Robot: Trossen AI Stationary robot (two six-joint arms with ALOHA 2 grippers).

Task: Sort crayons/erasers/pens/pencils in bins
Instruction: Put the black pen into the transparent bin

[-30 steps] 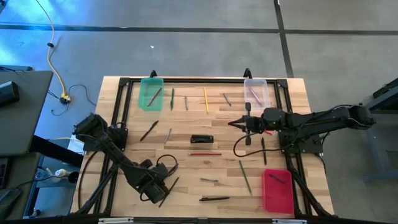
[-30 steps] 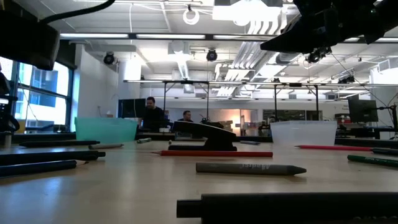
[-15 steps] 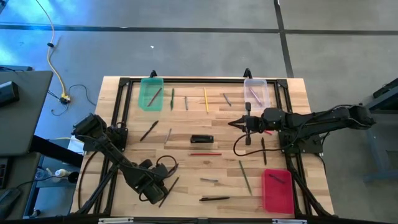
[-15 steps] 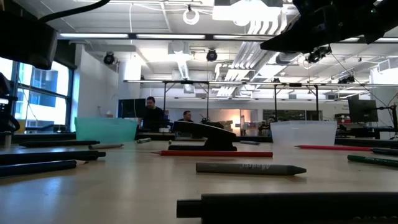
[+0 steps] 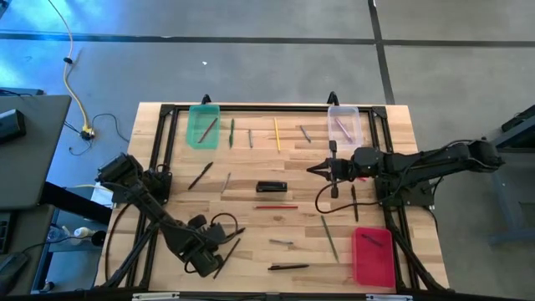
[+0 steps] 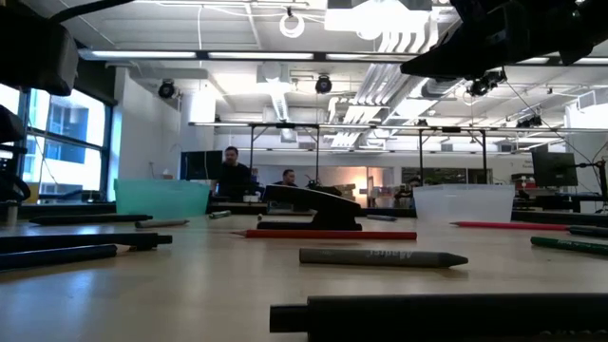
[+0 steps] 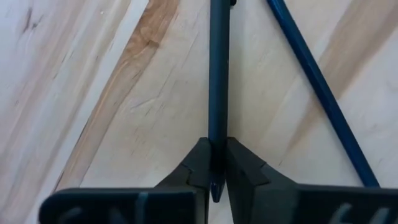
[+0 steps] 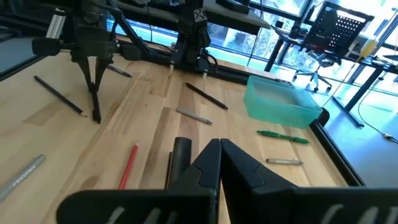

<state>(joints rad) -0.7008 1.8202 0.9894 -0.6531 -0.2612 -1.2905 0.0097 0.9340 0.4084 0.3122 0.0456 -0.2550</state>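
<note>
My left gripper [image 5: 219, 249] stands near the table's near left corner, pointing steeply down, shut on a dark pen [image 7: 217, 74] that lies on the wood. A second dark stick [image 7: 317, 93] lies slantwise just beside it. My right gripper [image 5: 322, 168] hovers shut, with nothing in it, over the table's right half, near the clear bin [image 5: 343, 123]. The green bin [image 5: 203, 125] stands at the far left and the red bin [image 5: 373, 256] at the near right. Pens and pencils lie scattered between them. My left gripper pinches the dark pen between its two fingers, close to one end [image 7: 217, 155]; the tip of that end pokes out just past the fingers. The fingers come from above, pointing steeply down, one on each long side. The pen lies flat on the table.
A black block [image 5: 271, 186] and a red pencil [image 5: 276, 206] lie mid-table. A yellow pencil [image 5: 277, 134] and a green one [image 5: 231, 132] lie near the far edge. More sticks [image 5: 330, 237] lie before the red bin. A black frame [image 5: 159, 150] borders the table.
My left gripper has shut on the dark pen without travelling noticeably. The pen has shifted slightly on the table. My right arm has kept still.
</note>
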